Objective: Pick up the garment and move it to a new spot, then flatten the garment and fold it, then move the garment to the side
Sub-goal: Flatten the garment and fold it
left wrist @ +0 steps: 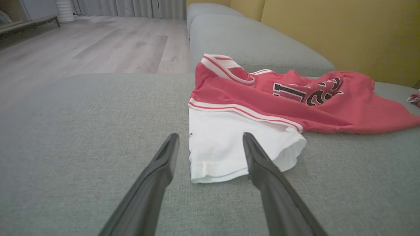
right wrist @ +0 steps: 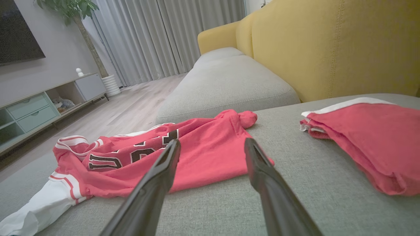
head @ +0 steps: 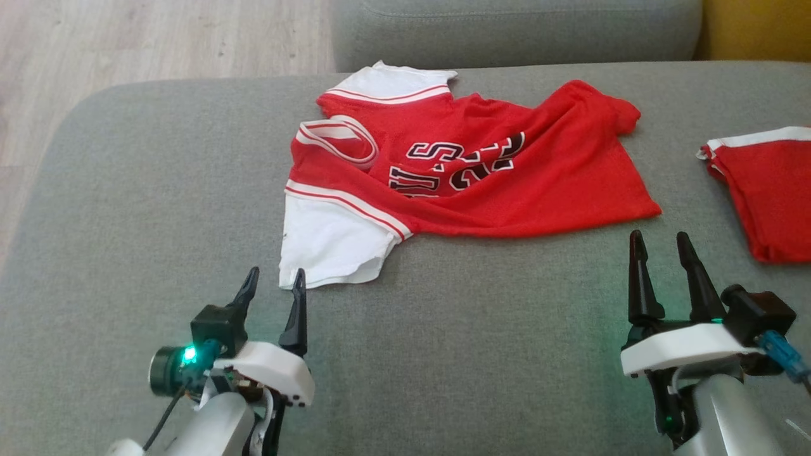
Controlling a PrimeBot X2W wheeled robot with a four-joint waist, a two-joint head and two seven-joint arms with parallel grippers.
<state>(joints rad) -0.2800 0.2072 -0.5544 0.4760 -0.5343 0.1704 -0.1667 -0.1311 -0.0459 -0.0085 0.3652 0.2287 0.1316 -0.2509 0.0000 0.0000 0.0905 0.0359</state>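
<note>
Head view: the red jersey (head: 481,183) lies rumpled on the grey sofa seat (head: 158,221), white sleeves toward the robot's left, hem toward its right. A second red garment (head: 770,202) lies apart at the right edge. The left end effector (head: 276,273) hovers just beside the near white sleeve (head: 329,247), and the right end effector (head: 659,235) is near the hem corner. Both are spread wide and hold nothing.

Left wrist view: the left end effector's (left wrist: 210,135) fingers frame the sleeve's (left wrist: 226,147) cuff without clearly touching it.

Right wrist view: the right end effector (right wrist: 212,141) points at the jersey's (right wrist: 203,157) near hem edge, jaws wide and empty, above the seat.

With the cloth creased and unfolded, this looks like the approach to a first grasp. Next, each end effector likely needs to drop to the fabric edge and close on a single layer, so that the jersey lifts evenly instead of bunching.
</note>
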